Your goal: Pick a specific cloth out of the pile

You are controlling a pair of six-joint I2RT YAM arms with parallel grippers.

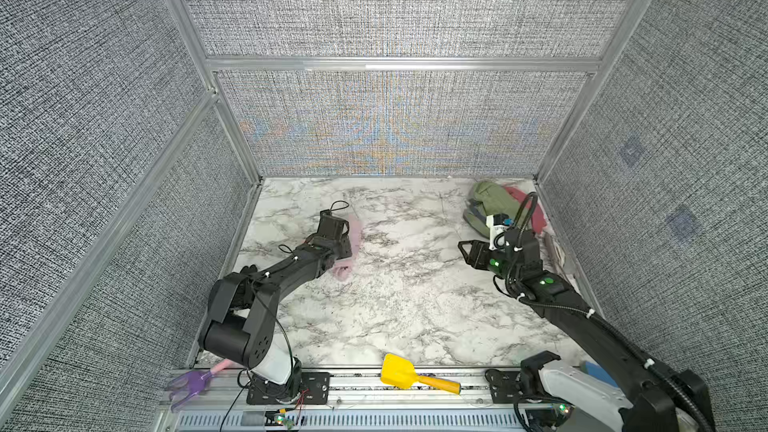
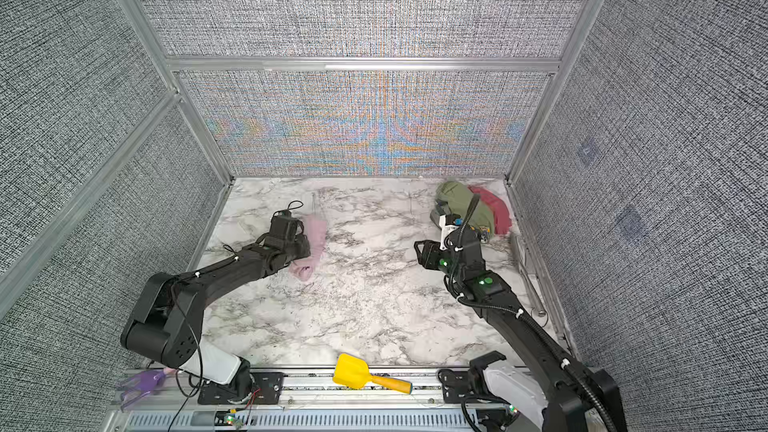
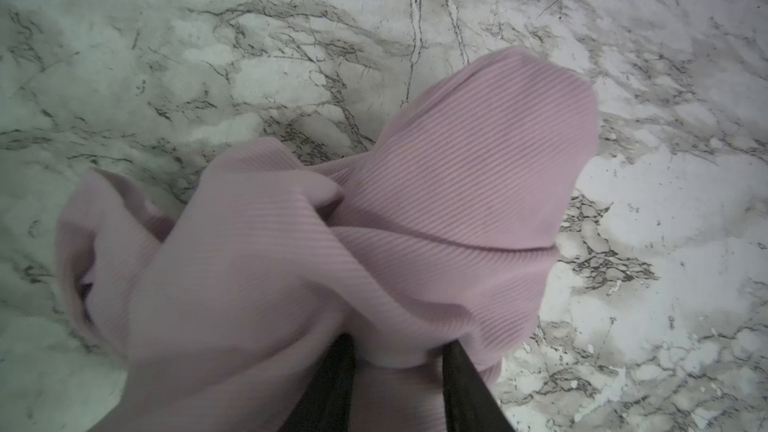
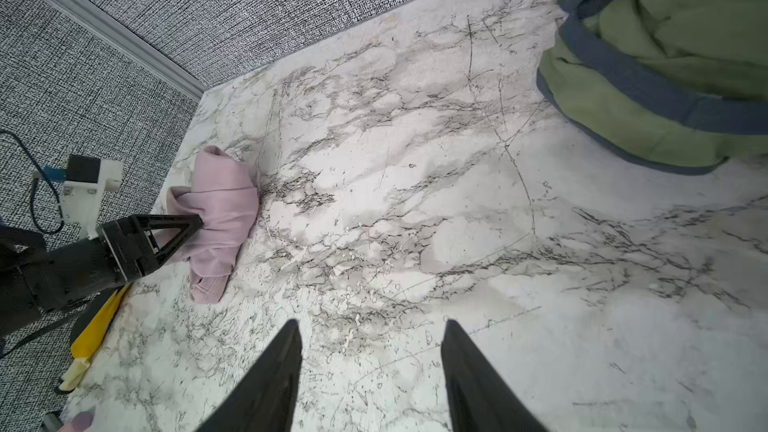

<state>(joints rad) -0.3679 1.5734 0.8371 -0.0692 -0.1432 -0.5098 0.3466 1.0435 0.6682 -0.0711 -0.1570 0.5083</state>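
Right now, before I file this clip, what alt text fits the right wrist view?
The right gripper, open, hangs over the bare marble table. Across it, the left gripper reaches into the bunched pink cloth; an olive green cloth with blue-grey trim lies well apart from it.

Grey woven walls point(image 1: 395, 6), marble tabletop point(image 1: 395, 309)

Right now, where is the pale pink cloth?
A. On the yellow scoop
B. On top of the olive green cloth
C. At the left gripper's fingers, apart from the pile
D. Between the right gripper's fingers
C: the pale pink cloth is bunched at the fingers of the left gripper, while the pile sits in the far right corner.
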